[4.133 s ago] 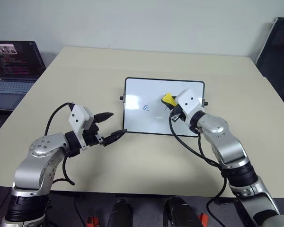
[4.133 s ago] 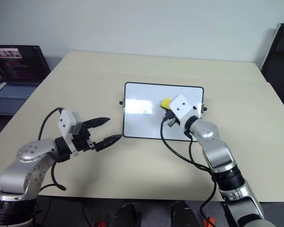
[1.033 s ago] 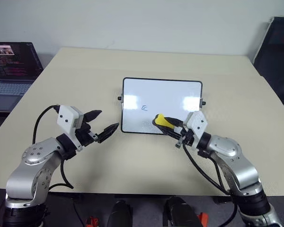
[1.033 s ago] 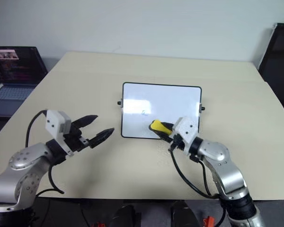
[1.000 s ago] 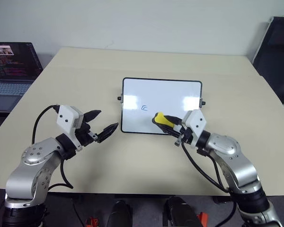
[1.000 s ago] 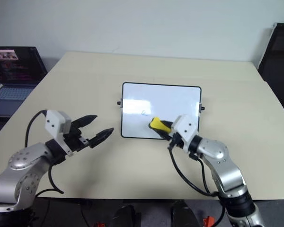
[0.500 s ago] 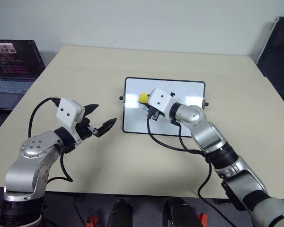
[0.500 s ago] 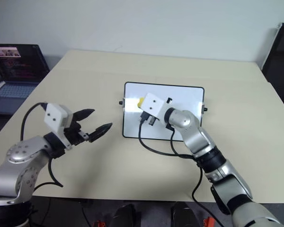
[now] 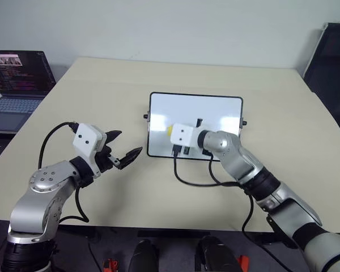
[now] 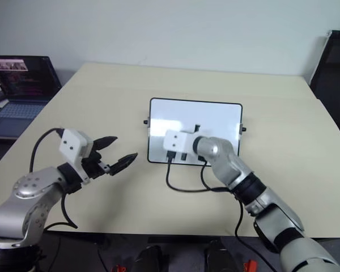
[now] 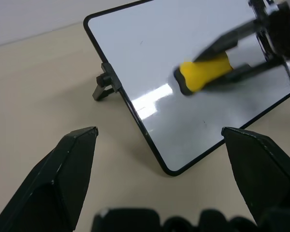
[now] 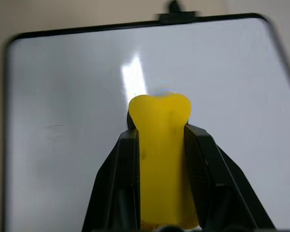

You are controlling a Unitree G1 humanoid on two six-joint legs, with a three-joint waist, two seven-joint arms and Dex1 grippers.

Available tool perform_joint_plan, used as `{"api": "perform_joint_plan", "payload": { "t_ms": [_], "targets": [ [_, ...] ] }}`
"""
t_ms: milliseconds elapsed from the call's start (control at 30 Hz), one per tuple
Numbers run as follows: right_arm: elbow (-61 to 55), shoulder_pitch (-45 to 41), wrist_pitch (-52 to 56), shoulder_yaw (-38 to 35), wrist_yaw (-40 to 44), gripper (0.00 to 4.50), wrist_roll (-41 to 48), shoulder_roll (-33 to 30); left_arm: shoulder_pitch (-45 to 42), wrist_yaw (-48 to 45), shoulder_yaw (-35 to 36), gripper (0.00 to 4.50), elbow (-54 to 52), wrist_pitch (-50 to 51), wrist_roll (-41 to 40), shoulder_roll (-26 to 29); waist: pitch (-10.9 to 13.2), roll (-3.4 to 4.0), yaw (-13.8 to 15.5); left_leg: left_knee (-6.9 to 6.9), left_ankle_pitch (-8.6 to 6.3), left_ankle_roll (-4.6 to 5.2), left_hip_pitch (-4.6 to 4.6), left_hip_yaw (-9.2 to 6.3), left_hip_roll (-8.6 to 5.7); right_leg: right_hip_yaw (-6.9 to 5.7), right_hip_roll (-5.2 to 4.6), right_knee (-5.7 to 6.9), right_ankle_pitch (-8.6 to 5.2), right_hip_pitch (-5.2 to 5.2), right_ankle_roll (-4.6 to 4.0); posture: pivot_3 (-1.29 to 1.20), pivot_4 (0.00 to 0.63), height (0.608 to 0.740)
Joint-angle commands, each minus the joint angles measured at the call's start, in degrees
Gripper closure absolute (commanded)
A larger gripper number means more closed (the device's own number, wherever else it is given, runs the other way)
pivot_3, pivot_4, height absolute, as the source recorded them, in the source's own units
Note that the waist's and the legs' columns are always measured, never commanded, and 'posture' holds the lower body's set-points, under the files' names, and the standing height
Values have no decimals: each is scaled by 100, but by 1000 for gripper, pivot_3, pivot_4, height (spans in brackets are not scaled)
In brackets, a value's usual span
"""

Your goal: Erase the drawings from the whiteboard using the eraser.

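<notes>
Yellow eraser [image 12: 160, 159] clamped between the right gripper [image 12: 160, 145] fingers, long axis running along the fingers, free end pointing out over the whiteboard [image 9: 196, 107] toward its left short side; in the left wrist view the eraser sits at the board's middle, its dark underside turned down to the glossy surface, though contact with it cannot be judged. Left gripper [image 9: 124, 144] hovers nearer, above the tan table [image 9: 102, 90], just off the board's left short side, fingers spread wide, holding nothing. Whiteboard lies flat near the table's centre, long axis left-right, thin black frame, small black knobs at both short sides. No brand or label readable on board, eraser or grippers. Head views hide the eraser almost wholly behind the right wrist's white camera block [image 9: 182, 135], only a yellow sliver showing at its left; wrist views show it whole. A faint bluish trace sits at the eraser's far tip in the right wrist view; too blurred to read as a drawing. Far left, off the table, an open laptop [image 9: 14, 79] shows lines of text on a dark screen, too small to read. Far right, a black chair [image 9: 328, 62].
</notes>
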Motion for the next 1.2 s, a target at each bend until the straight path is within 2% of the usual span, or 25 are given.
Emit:
{"api": "perform_joint_plan", "payload": {
  "t_ms": [33, 233, 433, 600, 833, 1067, 1200],
  "targets": [
    [143, 18, 104, -173, 93, 3533, -43, -39, -96, 64, -10, 0, -314, 55, -72, -7, -1, -1, -1, 1, 1, 1, 0, 1, -1, 2, -2, -1, 0, 1, 0, 0, 150, 740],
    [-436, 387, 470, 185, 1319, 3534, 146, -101, -58, -31, 15, 0, -186, -31, -61, -13, -5, -1, -6, -9, 4, 5, 5, 1, 1, 1, 1, 8, -1, 23, 4, 0, 150, 740],
    [50, 38, 208, -452, 26, 3534, -75, 111, 162, -285, 74, 0, 184, -478, 30, -37, -1, 4, -28, -13, 3, 4, 4, 2, 2, 3, 3, 8, -3, 17, 2, 0, 150, 740],
    [-348, 379, 382, -890, 123, 3534, 369, 43, 273, -375, 69, 0, 337, -770, 65, -94, -5, -5, 24, -4, 3, 3, 4, 2, -1, -1, -6, -4, 0, 3, -1, 0, 150, 740],
    [-2753, 1715, 1242, -1970, 741, 3534, 1896, 100, 225, -460, 21, 0, 252, -762, -112, -165, -1, 2, 14, -25, 0, 1, -18, 6, 0, -2, -5, 3, -8, 11, 6, 0, 150, 740],
    [-4456, 3323, 1583, -2818, 1065, 3534, 2659, -748, -96, -424, -88, 0, -216, -255, -370, -23, 2, 4, 34, -40, -18, -22, -19, 5, 1, -4, -5, -5, -35, 11, 38, 0, 150, 740],
    [-5004, 4218, 1817, -3449, 788, 3534, 2739, -1101, -481, -780, -341, 0, -332, -39, -551, 165, 3, 3, 62, -31, -18, -23, -17, 6, 0, -2, -6, -3, -56, 13, 9, 0, 150, 740]
  ]
}}
